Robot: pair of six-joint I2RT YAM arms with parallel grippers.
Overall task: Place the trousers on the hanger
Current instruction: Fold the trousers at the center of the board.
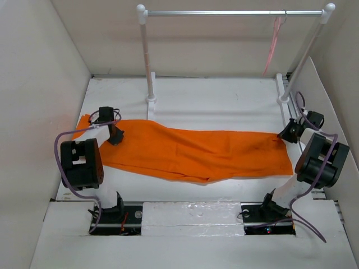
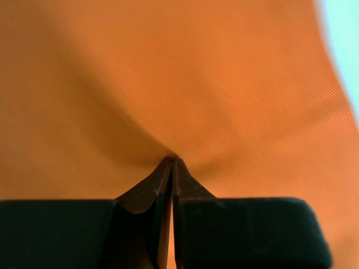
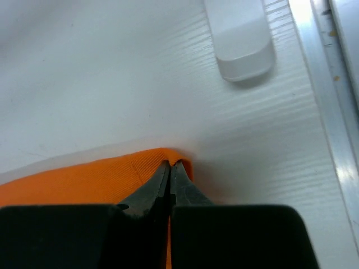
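White table (image 1: 213, 101) inside pale walls. The trousers (image 1: 190, 151) lie flat across it; the hanger (image 1: 273, 47) hangs on the rail (image 1: 224, 12) behind, well apart. My left gripper (image 2: 171, 161) and right gripper (image 3: 170, 163) are each pinched together on opposite ends of the cloth. Step in hand, as I judge it: grasp. The next move calls for opening my right gripper and closing it again on its end.

Bright even light, wrist views blurred
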